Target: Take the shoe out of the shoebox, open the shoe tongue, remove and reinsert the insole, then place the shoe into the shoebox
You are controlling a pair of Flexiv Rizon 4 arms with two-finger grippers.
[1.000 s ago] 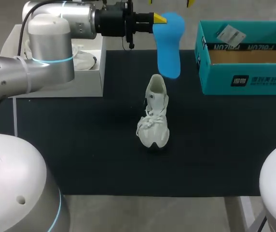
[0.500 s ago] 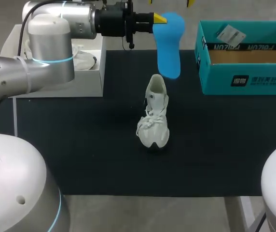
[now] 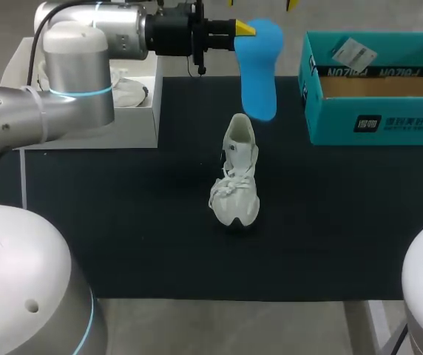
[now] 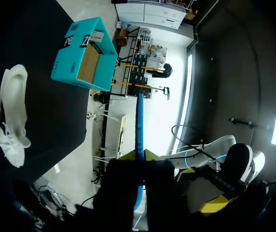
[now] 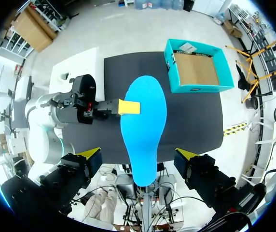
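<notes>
My left gripper (image 3: 244, 29) is shut on the toe end of a blue insole (image 3: 259, 70), which hangs in the air over the far part of the black mat (image 3: 123, 214). In the left wrist view the insole (image 4: 139, 121) shows edge-on between the yellow tips of my left gripper (image 4: 138, 155). A white shoe (image 3: 237, 177) stands upright on the mat just in front of the insole, toe towards me, laces loose. The teal shoebox (image 3: 378, 126) sits open at the far right. My right gripper (image 5: 139, 157) hovers above, open, the insole (image 5: 144, 130) showing between its wide-spread fingers without touching them.
A white box (image 3: 134, 122) stands at the far left beside the mat, with a white object on it behind my left arm. The shoebox (image 5: 176, 72) holds a paper tag at one end. Bare mat stretches in front of the shoe and to both sides.
</notes>
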